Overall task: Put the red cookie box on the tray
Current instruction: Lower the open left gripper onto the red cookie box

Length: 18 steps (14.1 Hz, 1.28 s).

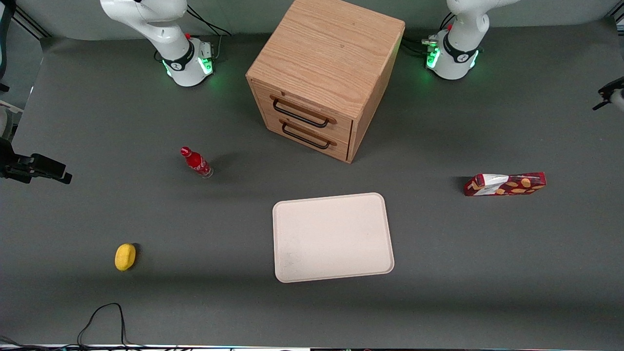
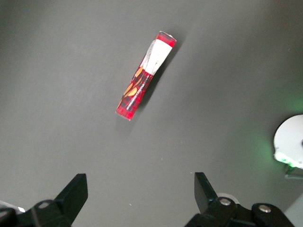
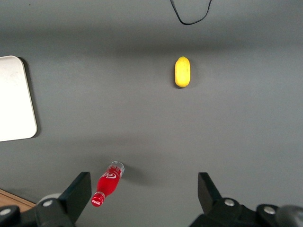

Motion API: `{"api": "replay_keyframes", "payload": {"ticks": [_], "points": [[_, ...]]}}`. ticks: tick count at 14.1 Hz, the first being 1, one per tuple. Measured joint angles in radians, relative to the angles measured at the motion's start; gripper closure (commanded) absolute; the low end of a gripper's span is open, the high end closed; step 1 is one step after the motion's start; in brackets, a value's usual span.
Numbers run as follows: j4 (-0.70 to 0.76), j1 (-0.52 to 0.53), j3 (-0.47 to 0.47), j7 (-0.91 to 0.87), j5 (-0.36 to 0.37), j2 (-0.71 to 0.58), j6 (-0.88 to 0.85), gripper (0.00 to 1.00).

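Note:
The red cookie box lies on its long narrow side on the grey table, toward the working arm's end and apart from the tray. It also shows in the left wrist view. The cream-white tray lies flat and bare near the middle of the table, nearer the front camera than the cabinet; one end of it shows in the right wrist view. My left gripper hangs high above the table with its fingers wide open and nothing between them. The box lies well clear of the fingertips.
A wooden two-drawer cabinet stands between the two arm bases. A small red bottle and a yellow object sit toward the parked arm's end. The working arm's base is near the box. A black cable lies at the front edge.

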Motion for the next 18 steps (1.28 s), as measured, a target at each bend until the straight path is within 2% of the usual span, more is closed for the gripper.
{"api": "replay_keyframes", "payload": {"ticks": [3,8,18], "points": [[-0.123,-0.030,-0.002,0.078,-0.003,-0.008,0.113,0.00],[-0.193,-0.054,-0.002,0.137,-0.018,0.005,0.175,0.00],[-0.375,-0.057,0.000,0.219,-0.022,0.214,0.609,0.00]]}}
